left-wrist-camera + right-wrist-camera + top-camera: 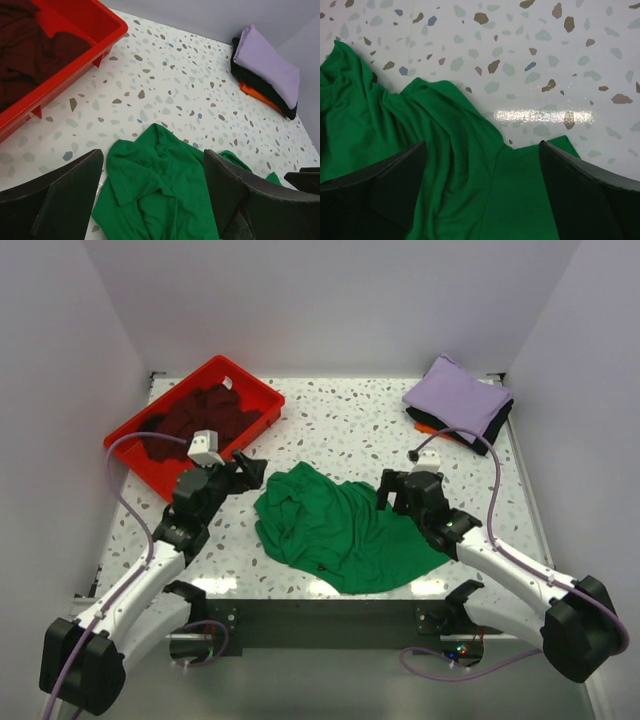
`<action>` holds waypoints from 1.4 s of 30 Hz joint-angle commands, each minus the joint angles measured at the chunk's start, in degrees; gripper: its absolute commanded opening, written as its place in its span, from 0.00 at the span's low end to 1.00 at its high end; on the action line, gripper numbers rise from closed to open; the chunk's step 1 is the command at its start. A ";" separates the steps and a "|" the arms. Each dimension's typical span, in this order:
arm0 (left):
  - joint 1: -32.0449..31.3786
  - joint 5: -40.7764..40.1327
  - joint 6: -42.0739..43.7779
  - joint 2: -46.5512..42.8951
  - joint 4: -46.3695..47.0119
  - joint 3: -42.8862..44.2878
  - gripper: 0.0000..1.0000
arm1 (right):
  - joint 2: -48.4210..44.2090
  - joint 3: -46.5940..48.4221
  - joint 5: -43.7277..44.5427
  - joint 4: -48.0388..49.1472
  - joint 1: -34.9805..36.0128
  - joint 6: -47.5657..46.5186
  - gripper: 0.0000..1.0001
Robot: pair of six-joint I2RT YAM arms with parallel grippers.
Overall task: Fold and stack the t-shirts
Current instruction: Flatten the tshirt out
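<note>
The left arm reaches from its base at the near left corner diagonally toward the middle. Its wrist sits just off the near end of the red tray, and the left pincer points right at the left edge of the green t-shirt. In the left wrist view its fingers stand spread wide, with nothing between them but crumpled green cloth lying below.

The right arm stretches from the near right corner toward the centre, with the right pincer at the shirt's far right edge. In the right wrist view its fingers are also spread wide over the cloth and pinch nothing. Whether the tips touch the fabric cannot be told.

The green t-shirt lies in a rumpled, unfolded heap on the speckled surface, in the near middle between the two pincers. It has deep creases, and one lobe is bunched toward the far left.

A dark maroon t-shirt lies piled in the tray at the far left. At the far right corner sits a folded stack with a lavender t-shirt on top, a black one under it and an orange edge at the bottom.
</note>
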 commanded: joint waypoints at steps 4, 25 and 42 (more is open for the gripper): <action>-1.63 -4.22 -0.52 2.63 0.07 -4.89 0.83 | -1.69 -3.42 0.56 0.01 0.63 3.89 0.96; -15.61 5.89 -8.78 28.64 20.53 -8.16 0.83 | 6.82 -4.66 -4.09 8.00 1.24 5.03 0.96; -11.65 10.98 -3.25 66.27 18.18 28.39 0.83 | 12.71 -8.96 -10.33 12.40 4.05 9.25 0.95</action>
